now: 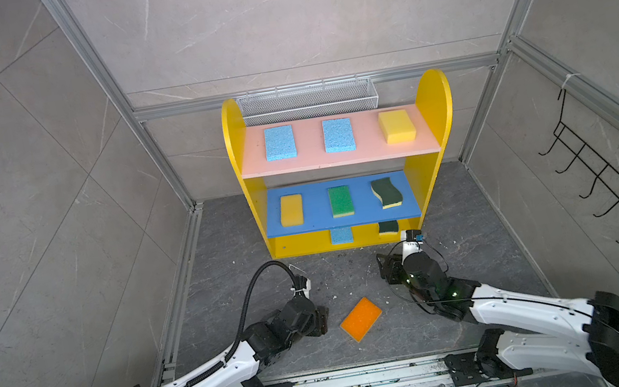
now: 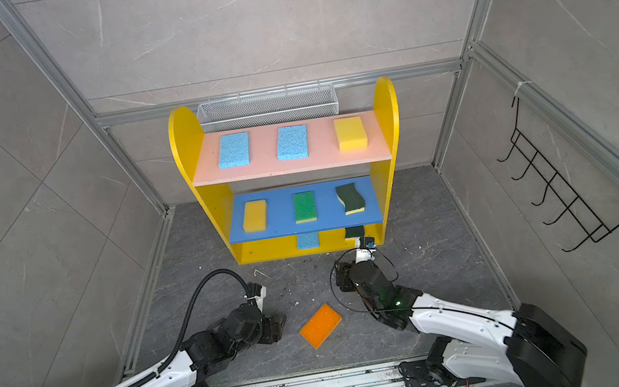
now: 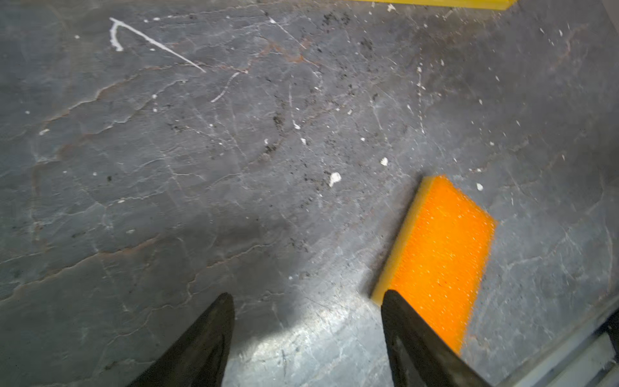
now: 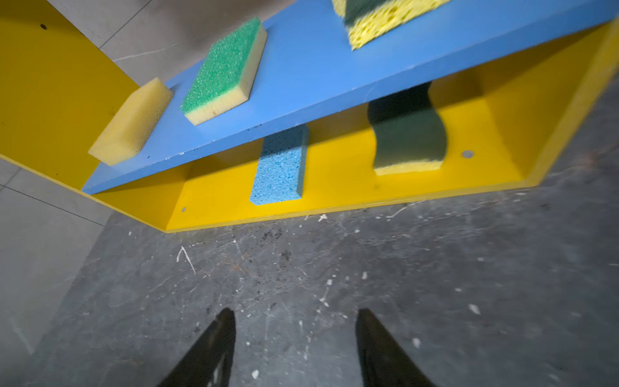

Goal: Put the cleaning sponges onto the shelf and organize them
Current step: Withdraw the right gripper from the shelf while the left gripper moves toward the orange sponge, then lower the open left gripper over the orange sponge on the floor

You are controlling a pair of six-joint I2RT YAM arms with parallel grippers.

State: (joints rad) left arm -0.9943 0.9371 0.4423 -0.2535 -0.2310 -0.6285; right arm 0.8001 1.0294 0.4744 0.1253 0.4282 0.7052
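Two arms reach in from the near edge toward the shelf (image 1: 434, 99). On the left arm (image 1: 211, 380), the left jaws stand apart with nothing between them, low over the worktop (image 1: 222, 238) and well in front of the shelf. The orange sponge (image 1: 361, 319) lies flat on the worktop just beside them. It is outside their gap, on the side toward the right arm (image 1: 528, 311). In the left wrist view one jaw tip overlaps the sponge's near corner; whether it touches cannot be told.

The right jaws also stand apart and empty, over bare worktop close in front of the shelf's yellow base (image 4: 217, 204). On the base ahead of them a dark-green wavy sponge (image 4: 408, 140) lies clear of the tips, and a light blue sponge (image 4: 279, 171) lies at the base's middle.

Seen in both top views from the shelf's left end, the blue middle board (image 1: 319, 212) carries a yellow sponge (image 1: 291, 210), a green sponge (image 1: 340, 201) and a second wavy sponge (image 1: 387, 192). In the same order, the pink upper board (image 1: 311, 160) carries two light blue sponges (image 1: 279, 143) and a second yellow sponge (image 1: 397, 126).
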